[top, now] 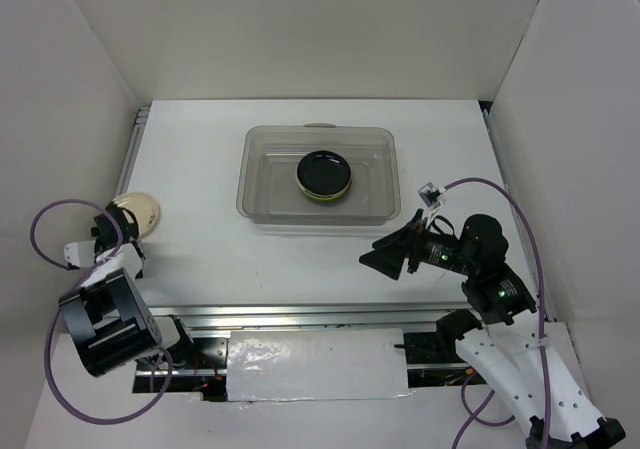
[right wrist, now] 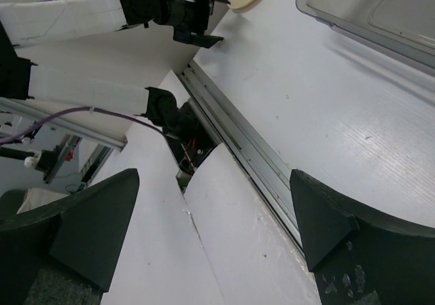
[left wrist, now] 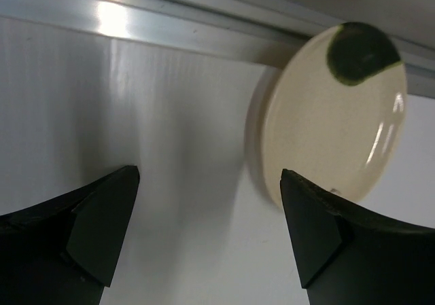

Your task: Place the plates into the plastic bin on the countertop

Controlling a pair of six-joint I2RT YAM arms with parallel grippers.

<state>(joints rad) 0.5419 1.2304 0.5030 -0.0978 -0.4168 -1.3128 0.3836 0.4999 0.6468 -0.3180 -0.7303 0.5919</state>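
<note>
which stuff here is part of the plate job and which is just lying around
Job: cream plate; black plate; plastic bin holding it.
Lying about: white sheet at the near edge.

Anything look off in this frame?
One thing: the cream plate sits at the far left edge of the table, right by the metal rail, well apart from the bin. Nothing looks spilled or broken; the black plate lies flat in the bin.
</note>
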